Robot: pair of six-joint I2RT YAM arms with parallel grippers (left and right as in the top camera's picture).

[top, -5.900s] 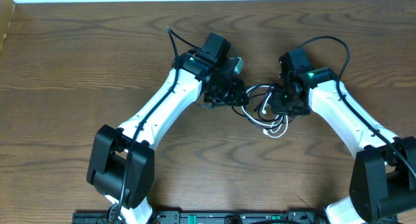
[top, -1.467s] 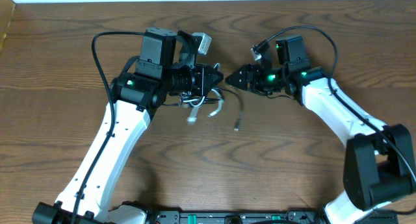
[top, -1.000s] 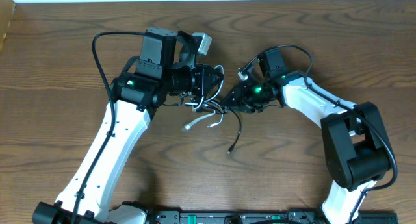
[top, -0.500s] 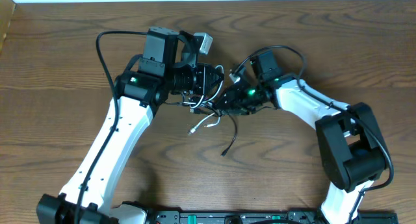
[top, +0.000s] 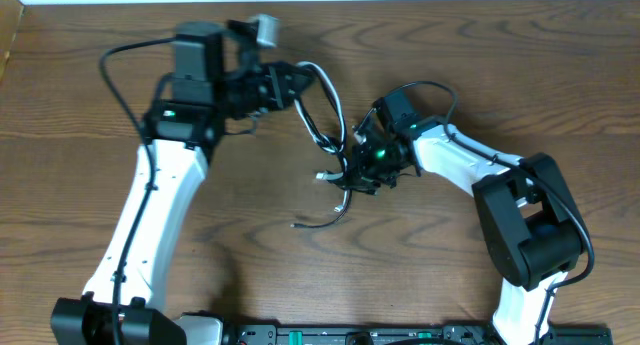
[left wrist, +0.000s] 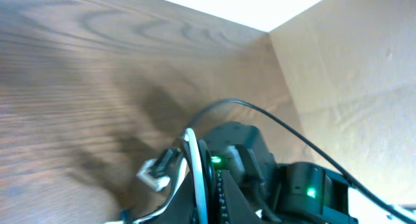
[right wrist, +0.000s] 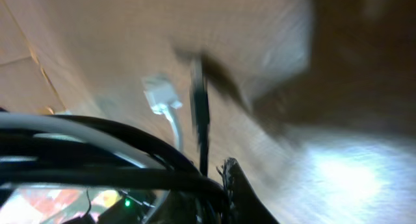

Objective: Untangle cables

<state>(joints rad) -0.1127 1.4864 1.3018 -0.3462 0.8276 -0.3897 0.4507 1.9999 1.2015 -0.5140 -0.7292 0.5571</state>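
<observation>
We log: left gripper (top: 296,82) clamped on cables (top: 330,115), by far edge of table (top: 80,185) | right gripper (top: 357,172) clamped on same cables, mid-table | bare wood toward left and near edges.

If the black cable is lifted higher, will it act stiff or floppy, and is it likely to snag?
Probably floppy: the black cable sags below the right gripper, its end trailing on the table. Likely light, being thin. It may snag, bundled with the white cable toward the left gripper.

White arm links (top: 150,200), black joints (top: 527,220), green status lights (top: 168,112)
</observation>
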